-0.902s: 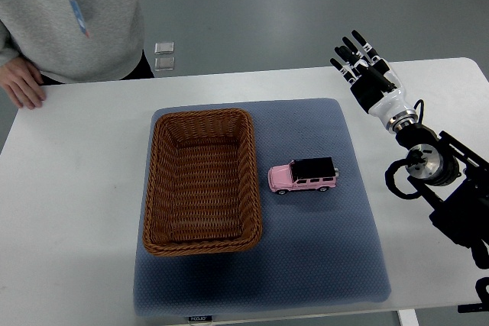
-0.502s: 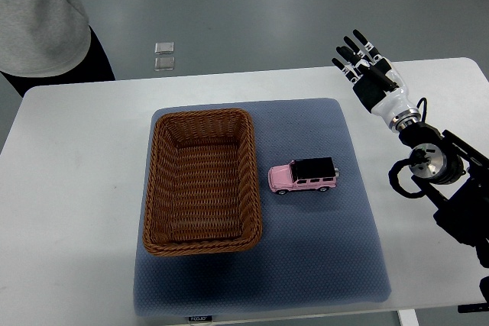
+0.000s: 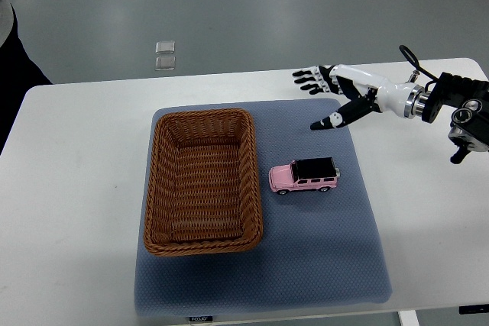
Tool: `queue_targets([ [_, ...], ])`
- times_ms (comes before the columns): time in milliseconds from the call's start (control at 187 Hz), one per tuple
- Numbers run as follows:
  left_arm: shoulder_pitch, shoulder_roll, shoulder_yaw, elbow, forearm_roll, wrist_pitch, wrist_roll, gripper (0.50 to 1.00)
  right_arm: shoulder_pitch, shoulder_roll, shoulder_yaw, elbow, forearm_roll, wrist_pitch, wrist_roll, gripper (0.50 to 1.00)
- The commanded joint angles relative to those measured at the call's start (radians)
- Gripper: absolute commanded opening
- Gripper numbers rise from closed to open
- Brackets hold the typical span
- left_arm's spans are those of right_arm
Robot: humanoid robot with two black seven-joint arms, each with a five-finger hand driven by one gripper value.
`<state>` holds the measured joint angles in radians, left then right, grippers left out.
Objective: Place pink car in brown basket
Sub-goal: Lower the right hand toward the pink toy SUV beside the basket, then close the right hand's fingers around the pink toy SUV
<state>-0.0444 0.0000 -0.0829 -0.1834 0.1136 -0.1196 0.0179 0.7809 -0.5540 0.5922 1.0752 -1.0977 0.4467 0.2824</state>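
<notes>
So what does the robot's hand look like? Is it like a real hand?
A bit! The right hand has a white shell with thin fingers that end in black tips. Behind it sits a silver ring at the wrist, then a chunky black arm with a black cable looping over it.

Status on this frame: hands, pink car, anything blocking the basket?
Right hand open, fingers spread, above mat's far edge, holding nothing. Left arm out of view. Pink car on blue mat, right of brown basket. Nothing in the way.
</notes>
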Motion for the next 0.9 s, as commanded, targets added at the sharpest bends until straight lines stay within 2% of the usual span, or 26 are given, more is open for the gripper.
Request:
queue_targets([
  [0, 0.0, 0.0, -0.001, 0.002, 0.0, 0.0, 0.001, 1.0, 0.046, -0.084, -0.115, 0.112, -0.06, 0.018, -0.017, 0.915],
  [107, 0.0, 0.0, -0.001, 0.002, 0.0, 0.0, 0.001, 1.0, 0.041, -0.096, -0.14, 0.118, -0.076, 0.009, -0.045, 0.915],
  [523, 0.0, 0.0, 0.0, 0.002, 0.0, 0.0, 0.001, 1.0, -0.081, -0.038, -0.143, 0.118, -0.149, -0.167, -0.045, 0.913],
  [896, 0.0, 0.0, -0.001, 0.001, 0.0, 0.0, 0.001, 1.0, -0.111, -0.012, -0.169, 0.101, -0.191, -0.22, -0.043, 0.899],
])
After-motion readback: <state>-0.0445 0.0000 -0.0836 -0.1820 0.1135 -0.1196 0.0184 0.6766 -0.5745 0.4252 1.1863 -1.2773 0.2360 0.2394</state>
